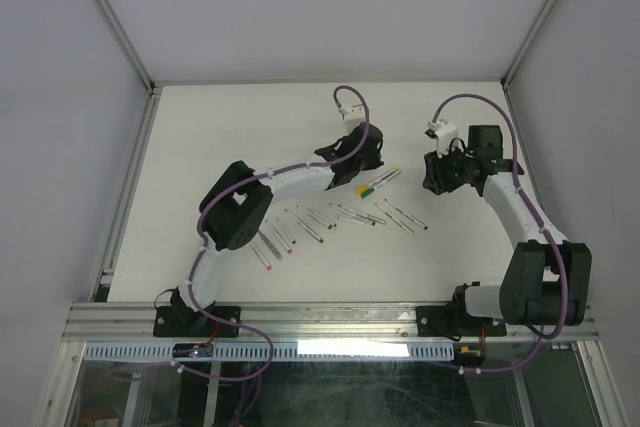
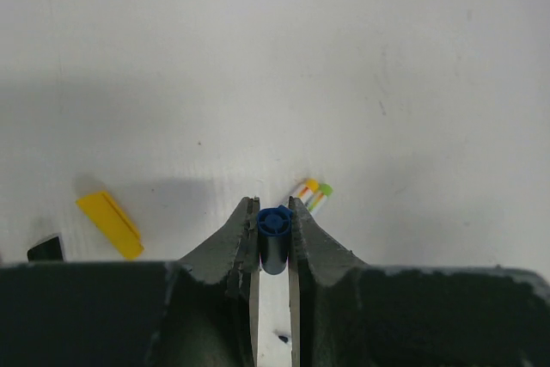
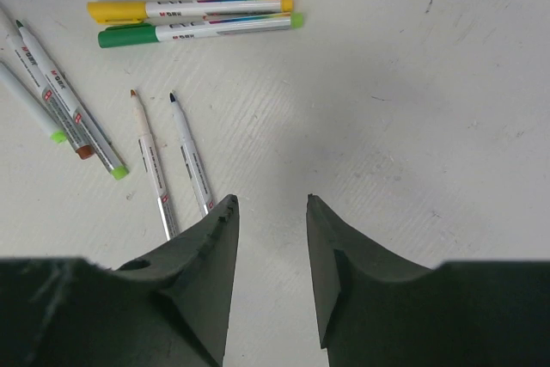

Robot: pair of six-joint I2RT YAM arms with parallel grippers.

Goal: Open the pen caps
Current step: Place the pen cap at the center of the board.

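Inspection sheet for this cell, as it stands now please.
surface: white table, no spills seen.
job's things: blue cap held; yellow-capped pen and green-capped pen side by side; uncapped pens nearby; yellow piece, perhaps a cap, loose.
clutter: nothing seen.
grippers: left gripper shut on blue cap; right gripper open, empty.
cables: purple cables loop off both wrists.
surroundings: grey walls, aluminium rail at near edge.

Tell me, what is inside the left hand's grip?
A short blue pen cap, seen end-on, is pinched in the left hand. The fingers cover its sides, so anything printed or marked there cannot be seen.
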